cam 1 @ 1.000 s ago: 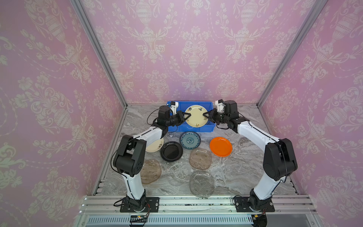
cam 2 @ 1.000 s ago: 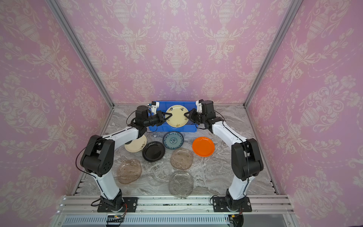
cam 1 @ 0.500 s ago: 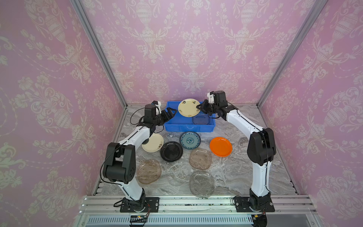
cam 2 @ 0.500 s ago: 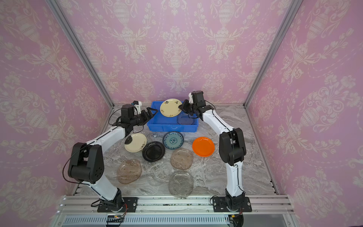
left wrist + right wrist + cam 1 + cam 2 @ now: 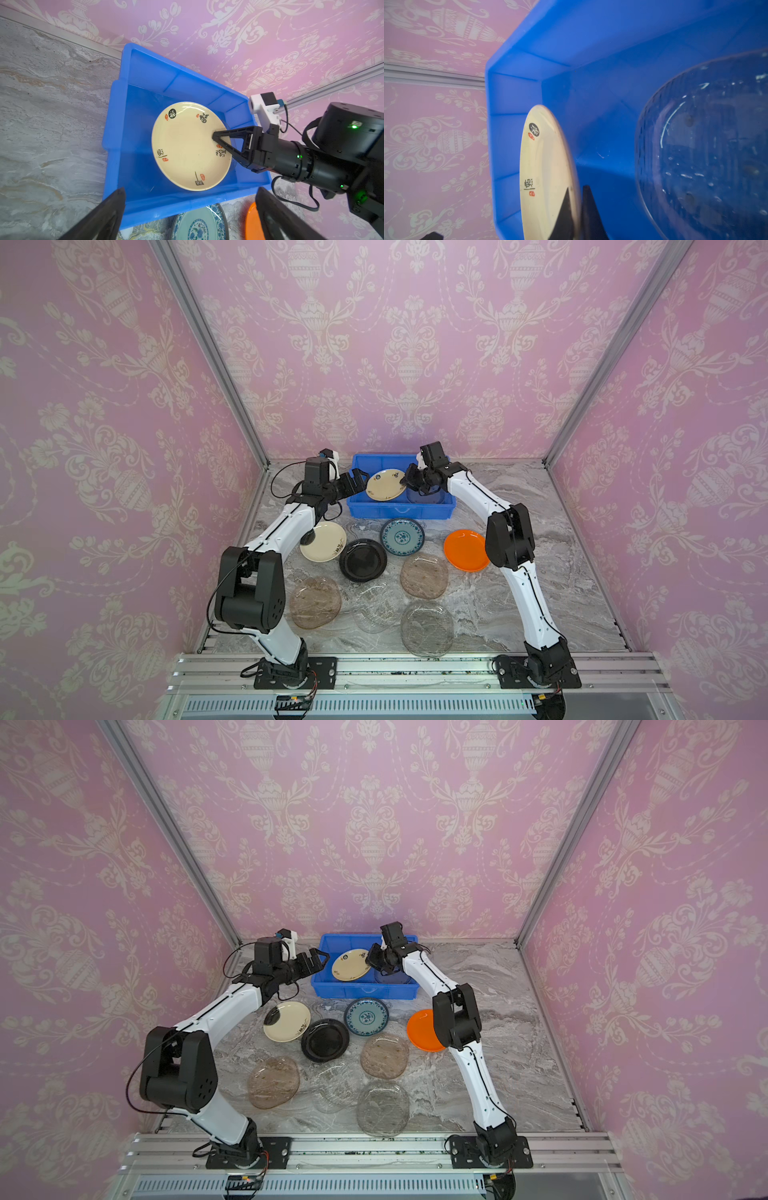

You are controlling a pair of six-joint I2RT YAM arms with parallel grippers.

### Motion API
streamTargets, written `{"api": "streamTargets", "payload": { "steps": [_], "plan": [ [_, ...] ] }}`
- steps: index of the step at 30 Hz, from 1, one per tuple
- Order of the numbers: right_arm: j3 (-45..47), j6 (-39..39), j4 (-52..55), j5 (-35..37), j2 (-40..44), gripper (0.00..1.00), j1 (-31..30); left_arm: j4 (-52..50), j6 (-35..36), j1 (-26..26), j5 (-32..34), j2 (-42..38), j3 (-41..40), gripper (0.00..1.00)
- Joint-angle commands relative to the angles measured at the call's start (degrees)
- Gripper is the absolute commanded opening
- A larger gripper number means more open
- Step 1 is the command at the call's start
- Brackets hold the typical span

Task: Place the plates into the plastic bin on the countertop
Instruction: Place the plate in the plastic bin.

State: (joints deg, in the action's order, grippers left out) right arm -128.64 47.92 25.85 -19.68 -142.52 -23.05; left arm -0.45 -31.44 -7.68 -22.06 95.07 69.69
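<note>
Right gripper pinches rim of round cream plate over blue plastic bin | left gripper gaping, empty | I fear the edge-only pinch slipping, plate falling.

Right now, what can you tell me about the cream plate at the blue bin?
The cream plate is round, glossy and ceramic-looking, with black characters and red seals around its rim. It hangs tilted over the blue bin, beside a clear plate lying inside. The right pincer is shut on its rim; the open left pincer stands clear.
</note>
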Motion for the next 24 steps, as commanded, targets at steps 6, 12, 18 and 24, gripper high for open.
{"api": "streamTargets", "payload": {
  "steps": [6,12,18,24],
  "plan": [
    [-8.9,3.0,-1.2,-0.9,-7.1,0.00,-2.5,0.6,1.1,0.2,0.5,-0.5,-1.9,0.99],
    [-12.6,3.3,0.2,0.3,-11.0,0.00,-3.2,1.6,0.5,0.2,0.0,-0.3,-2.7,0.99],
    [-13.6,2.5,1.5,1.0,-11.4,0.21,-3.4,1.4,0.6,0.2,0.5,-0.1,-2.7,0.99],
    [-15.5,0.6,3.7,2.6,-10.2,0.44,-3.8,2.2,0.0,0.1,0.0,0.3,-2.5,0.99]
  ]
}}
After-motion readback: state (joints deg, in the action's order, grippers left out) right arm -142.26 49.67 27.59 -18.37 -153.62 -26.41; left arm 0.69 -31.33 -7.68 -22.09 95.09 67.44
